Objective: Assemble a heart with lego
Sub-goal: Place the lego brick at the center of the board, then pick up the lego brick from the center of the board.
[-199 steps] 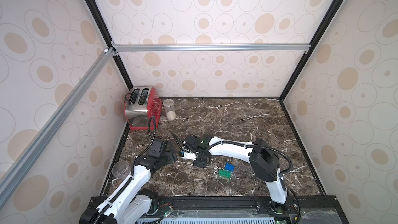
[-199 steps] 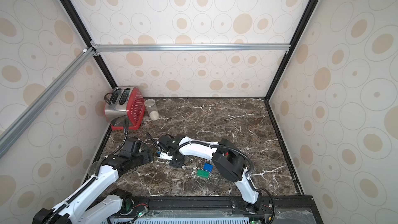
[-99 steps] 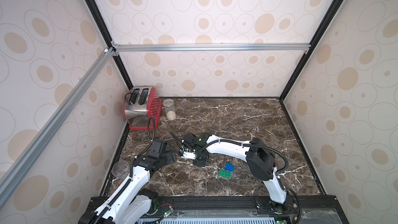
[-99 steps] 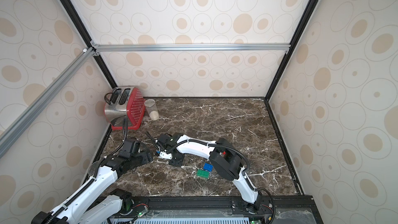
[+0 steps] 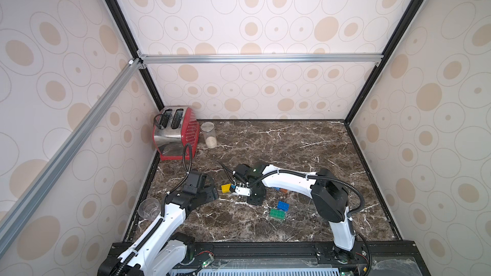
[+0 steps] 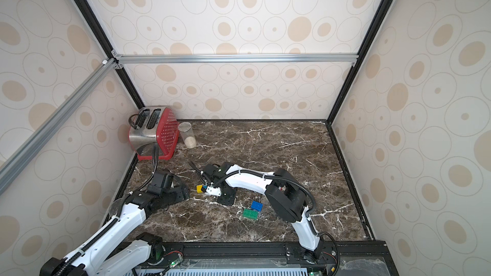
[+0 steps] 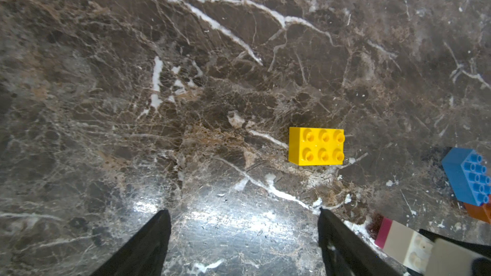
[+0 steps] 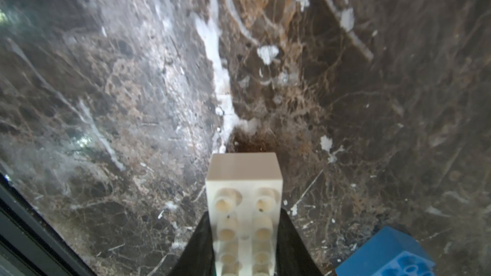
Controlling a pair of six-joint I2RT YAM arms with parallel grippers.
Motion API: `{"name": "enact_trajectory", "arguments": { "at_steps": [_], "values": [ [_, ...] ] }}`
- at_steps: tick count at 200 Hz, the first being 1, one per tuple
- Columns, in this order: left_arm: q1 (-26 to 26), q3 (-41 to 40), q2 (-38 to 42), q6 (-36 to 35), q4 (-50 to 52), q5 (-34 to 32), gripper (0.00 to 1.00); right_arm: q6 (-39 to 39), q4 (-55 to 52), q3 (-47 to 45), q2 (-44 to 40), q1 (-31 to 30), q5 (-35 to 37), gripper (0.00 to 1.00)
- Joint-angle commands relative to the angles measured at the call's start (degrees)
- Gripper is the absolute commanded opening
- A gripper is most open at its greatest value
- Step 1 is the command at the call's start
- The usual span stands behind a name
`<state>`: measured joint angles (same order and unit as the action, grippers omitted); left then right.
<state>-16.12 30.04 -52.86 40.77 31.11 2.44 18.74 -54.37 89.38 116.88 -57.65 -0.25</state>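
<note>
Lego work centres on the white brick (image 8: 243,181), clamped in the right end effector (image 8: 244,224) close to the tabletop (image 8: 119,107). The yellow brick (image 7: 316,146) lies on the tabletop slightly ahead of the left end effector (image 7: 242,217), whose jaws stand wide apart, clear of it.

Both top views: high, from the base side, looking down over the whole surface (image 5: 292,142).
Left wrist view: close, down past left end effector (image 7: 242,211).
Right wrist view: seemingly closer, blurred.
Wrist views share the white brick (image 7: 406,245) in right end effector (image 8: 245,234).
</note>
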Motion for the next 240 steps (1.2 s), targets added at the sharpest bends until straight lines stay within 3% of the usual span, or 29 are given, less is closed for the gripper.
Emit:
{"name": "enact_trajectory", "arguments": {
  "at_steps": [1,22,68,107,152,173,203,240],
  "values": [
    [0.5,1.0,-1.0,-0.5,-2.3,2.5,0.86,0.2,-1.2,-1.8,-1.1,1.1,-0.7,0.18],
    [0.5,0.1,-2.1,0.0,-5.1,4.7,0.86,-0.2,-0.5,-1.5,-0.6,1.1,-1.5,0.22],
    [0.5,0.9,-3.4,-0.9,-6.7,7.3,0.88,-1.1,1.8,-2.0,-4.6,1.1,-2.7,0.49],
    [0.5,1.6,-3.5,-2.8,-6.0,9.2,0.87,-1.2,2.3,-2.7,-8.3,1.6,-2.2,0.55],
    [-0.7,0.3,-6.1,-2.0,-9.8,15.3,0.80,-4.4,5.9,-11.2,-16.3,4.2,-0.6,0.56],
    [-3.2,0.4,-7.5,-1.3,-11.4,15.2,0.80,-9.8,8.0,-17.4,-20.2,5.2,2.0,0.55],
    [-6.4,1.3,-11.1,-0.4,-14.0,15.0,0.80,-19.2,10.8,-23.8,-24.0,6.9,0.3,0.54],
    [-7.0,2.0,-13.7,-0.4,-15.7,15.6,0.80,-26.1,13.5,-30.1,-24.6,7.0,2.2,0.53]
  ]
}}
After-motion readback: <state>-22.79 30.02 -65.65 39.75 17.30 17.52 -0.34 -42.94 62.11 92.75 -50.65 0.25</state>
